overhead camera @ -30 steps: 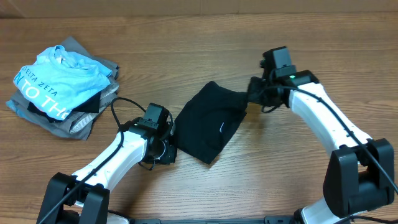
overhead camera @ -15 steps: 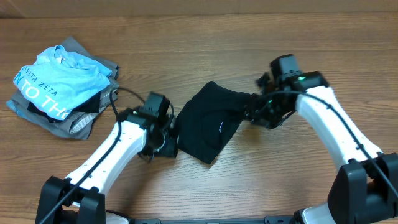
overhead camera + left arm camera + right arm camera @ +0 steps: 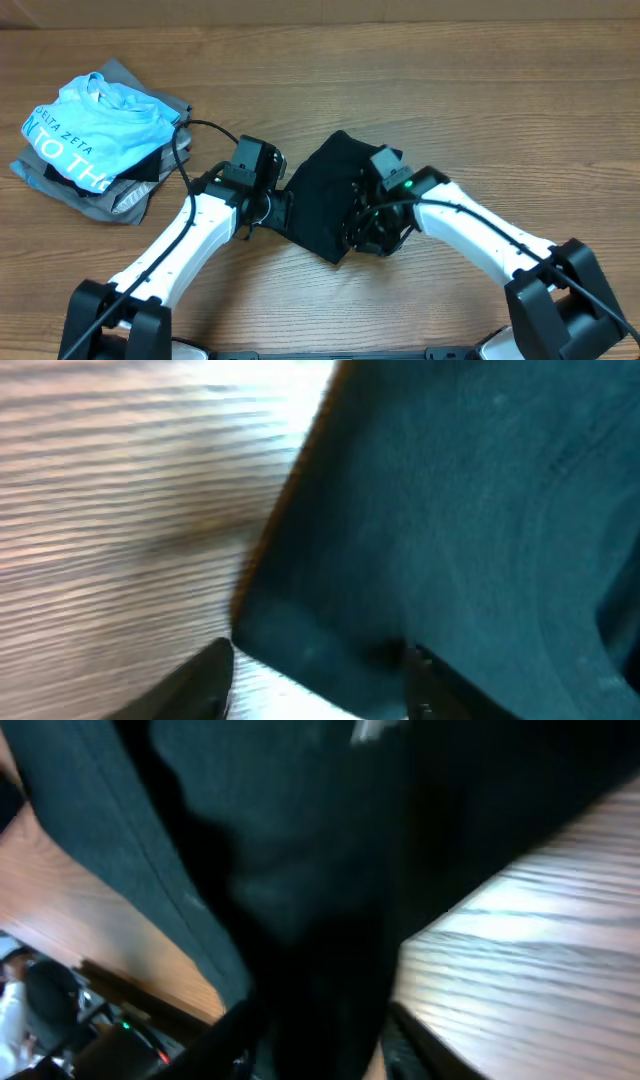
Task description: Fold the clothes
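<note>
Both arms at the black soft-fabric T-shirt (image 3: 318, 195) in the middle of the brown wooden table (image 3: 520, 90).
The shirt lies partly folded, its right side drawn over the rest. The right gripper (image 3: 368, 228) sits above the shirt's right half; its blurred wrist view shows a thick bunch of black cloth running down between the two fingers (image 3: 238, 1042), which are open, not clamped on it. The left gripper (image 3: 315, 682) is at the shirt's left edge, its fingers (image 3: 205, 680) spread apart with the cloth's corner lying between them, not pinched. Well apart at the table's left end, a light-blue tee with white lettering (image 3: 90, 125) rests on folded grey garments (image 3: 130, 203).
</note>
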`<act>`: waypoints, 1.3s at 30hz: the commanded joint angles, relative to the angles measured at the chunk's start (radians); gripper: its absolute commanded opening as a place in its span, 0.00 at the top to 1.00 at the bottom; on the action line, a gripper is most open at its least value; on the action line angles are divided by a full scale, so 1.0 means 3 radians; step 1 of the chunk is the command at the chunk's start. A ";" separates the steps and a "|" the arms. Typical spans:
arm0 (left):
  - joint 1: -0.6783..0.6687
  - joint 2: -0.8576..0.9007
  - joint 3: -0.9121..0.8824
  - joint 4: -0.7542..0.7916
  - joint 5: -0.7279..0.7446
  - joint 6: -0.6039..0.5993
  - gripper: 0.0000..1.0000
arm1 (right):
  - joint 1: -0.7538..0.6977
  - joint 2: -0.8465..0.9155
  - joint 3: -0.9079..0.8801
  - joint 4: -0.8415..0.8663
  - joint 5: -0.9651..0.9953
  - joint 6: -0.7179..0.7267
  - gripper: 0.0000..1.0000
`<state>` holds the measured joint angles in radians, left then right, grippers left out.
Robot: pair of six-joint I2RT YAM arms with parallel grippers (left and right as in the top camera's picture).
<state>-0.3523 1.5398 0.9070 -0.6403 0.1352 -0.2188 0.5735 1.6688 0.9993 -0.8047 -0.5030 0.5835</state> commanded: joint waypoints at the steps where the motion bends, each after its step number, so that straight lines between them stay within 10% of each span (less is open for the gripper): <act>1: -0.0022 0.0163 -0.0140 0.0090 0.0191 0.0134 0.53 | 0.0106 -0.0072 -0.0065 0.0182 -0.0062 0.0191 0.69; 8: -0.0018 0.0450 -0.0153 0.0056 0.0142 0.0308 0.82 | 0.0014 -0.0074 -0.0064 -0.0224 0.0483 0.0205 0.93; 17: -0.0010 0.0446 -0.0086 -0.0065 0.0102 0.0308 0.86 | -0.0053 -0.0094 -0.0018 -0.0623 0.0755 0.0075 0.62; 27: 0.0142 0.0167 0.0928 -0.0959 0.0074 0.0432 0.67 | -0.0395 -0.0586 0.0425 -0.0657 0.0880 -0.0278 0.62; 39: 0.0149 0.0561 0.1190 0.0412 0.0736 0.0608 0.34 | -0.1055 -0.0393 0.0525 0.0079 0.0876 -0.0245 0.43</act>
<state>-0.3122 1.6295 1.2556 -0.5724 0.2623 -0.0673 0.2710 1.5017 1.1492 -0.7925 -0.2481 0.5125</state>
